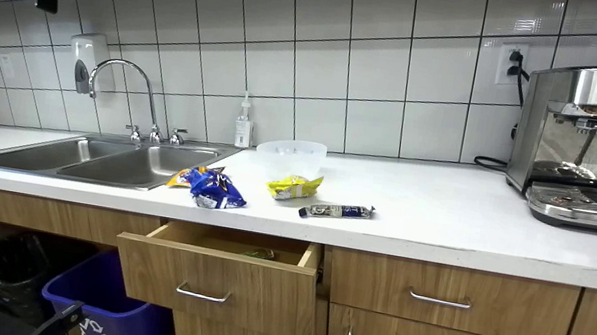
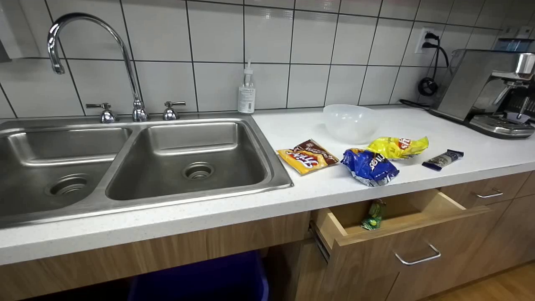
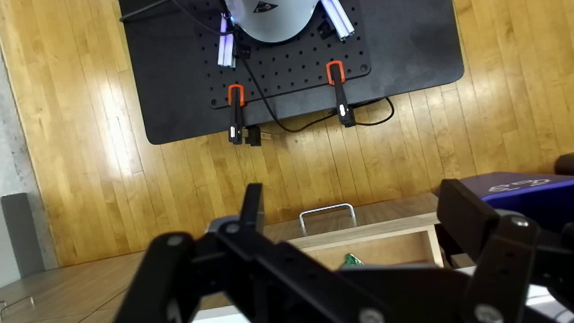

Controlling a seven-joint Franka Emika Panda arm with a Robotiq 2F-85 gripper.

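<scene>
The jaws hang high, spread wide apart. Below, a strip of wooden floor (image 3: 403, 148) parts the black stand (image 3: 175, 94) from the drawer (image 1: 256, 281), which juts past the edge of the bench (image 1: 446, 215), a green wrapper (image 2: 373, 215) inside. Close behind that edge lie a blue bag (image 2: 370, 167) and a dark bar (image 1: 336, 211); deeper in, an orange packet (image 2: 308, 157) near the sink (image 2: 274, 167), a yellow bag (image 2: 395, 147) and a translucent bowl (image 2: 350, 123). A long stretch of bench parts bar from coffee machine (image 1: 589, 147).

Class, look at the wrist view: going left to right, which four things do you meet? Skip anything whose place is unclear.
Silver handle at the lower left → left orange-tipped clamp → green packet in the open drawer → blue recycling bin.
</scene>
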